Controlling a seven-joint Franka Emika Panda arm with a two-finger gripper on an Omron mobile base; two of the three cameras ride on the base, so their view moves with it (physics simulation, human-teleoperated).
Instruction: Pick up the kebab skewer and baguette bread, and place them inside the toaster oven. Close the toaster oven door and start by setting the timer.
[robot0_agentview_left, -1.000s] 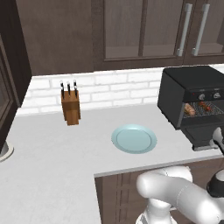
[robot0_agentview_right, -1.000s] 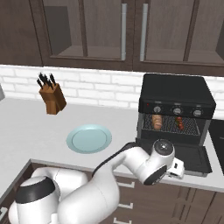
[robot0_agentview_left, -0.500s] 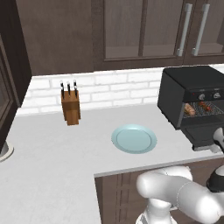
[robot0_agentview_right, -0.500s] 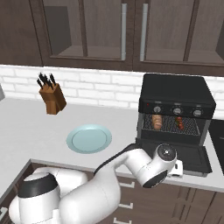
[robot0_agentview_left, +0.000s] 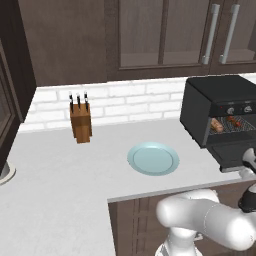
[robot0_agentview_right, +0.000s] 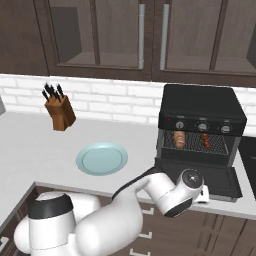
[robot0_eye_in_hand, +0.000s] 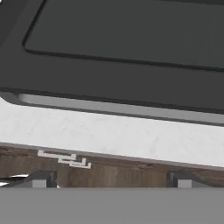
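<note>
A simulated kitchen with one pale grey speckled counter (robot0_agentview_right: 30, 145) below dark wood cabinets and a white brick backsplash.

At the left stands one wooden knife block (robot0_agentview_right: 60, 114), a tilted brown wedge with several dark handles sticking out of its top. Near the middle lies one round plate (robot0_agentview_right: 101, 159), pale blue and smooth, flat on the counter with nothing on it.

At the right sits one oven (robot0_agentview_right: 202, 112), a boxy matte black appliance with three small knobs in a strip across its front. Its door (robot0_agentview_right: 200, 172) is folded down flat, a wide black panel with a dark window and a pale bar handle along its front edge. Inside, on the wire rack, are two foods: one bread (robot0_agentview_right: 179, 139), a short golden-brown loaf, at the left, and one skewer (robot0_agentview_right: 206, 141), small reddish chunks on a thin stick, at the right, apart from the bread.

The gripper (robot0_eye_in_hand: 109, 180) hovers just in front of the door's handle edge, two dark tips spread wide, holding nothing.
</note>
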